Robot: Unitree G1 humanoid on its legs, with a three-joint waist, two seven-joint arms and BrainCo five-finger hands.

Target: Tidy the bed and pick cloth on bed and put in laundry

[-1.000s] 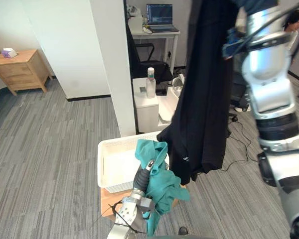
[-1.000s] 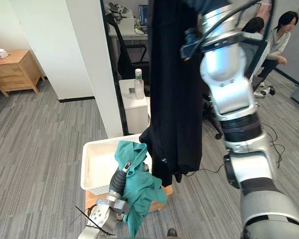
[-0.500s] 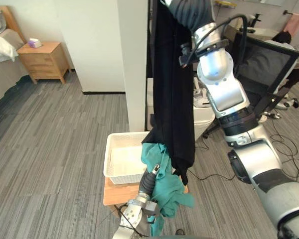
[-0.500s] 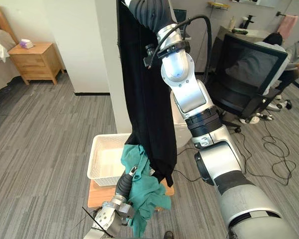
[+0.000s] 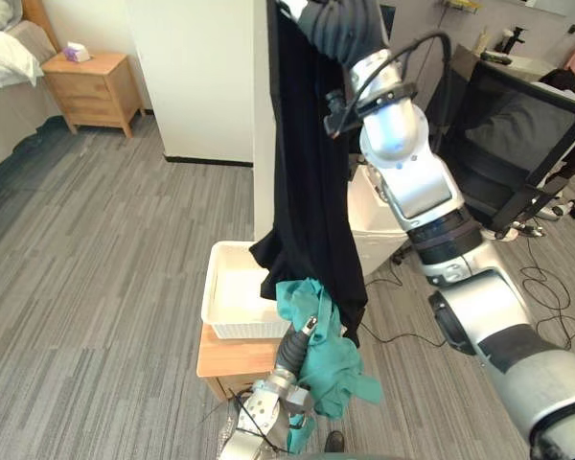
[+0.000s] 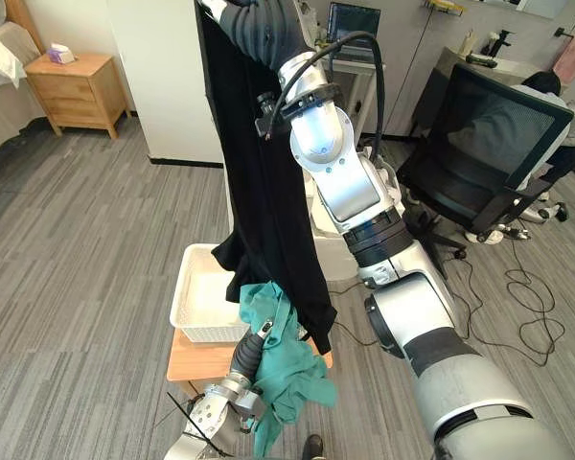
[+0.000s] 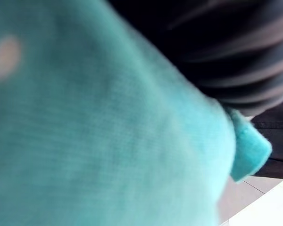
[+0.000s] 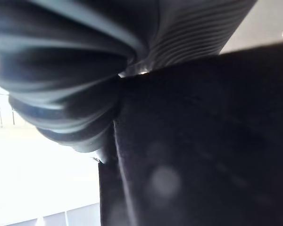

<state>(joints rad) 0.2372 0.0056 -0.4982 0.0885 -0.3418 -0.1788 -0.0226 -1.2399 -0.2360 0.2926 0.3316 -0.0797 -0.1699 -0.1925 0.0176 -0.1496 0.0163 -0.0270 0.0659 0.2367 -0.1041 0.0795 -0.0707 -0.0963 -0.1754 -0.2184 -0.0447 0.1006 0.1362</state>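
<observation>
L hand sat nearest the cam, low centre, buried in a teal cloth. Cloth was bunched over it and draped down past the wrist, held in its closed fingers. Teal cloth hung from the L hand in front of a low wooden stand, just beside the near-R corner of the white basket. Basket sat on the stand, nothing in it, long side running across the view.

R arm was raised high. R hand was up at the top edge, under its ribbed cover and pressed against a black garment. Hand was closed on the garment, holding it up. Garment hung full length. Its lower hem overlapped the basket's far-R rim and met the top of the teal cloth. Prob over the rim, not in the basket, but depth was hard to read.

Clearance: open grey carpet all along the L of the stand. The R side was tight, w/ a white cabinet right behind the garment and an office chair beyond it. A white pillar stood just behind the basket's far edge.

Far L: nightstand w/ a tissue box, and the bed at the frame edge.
</observation>
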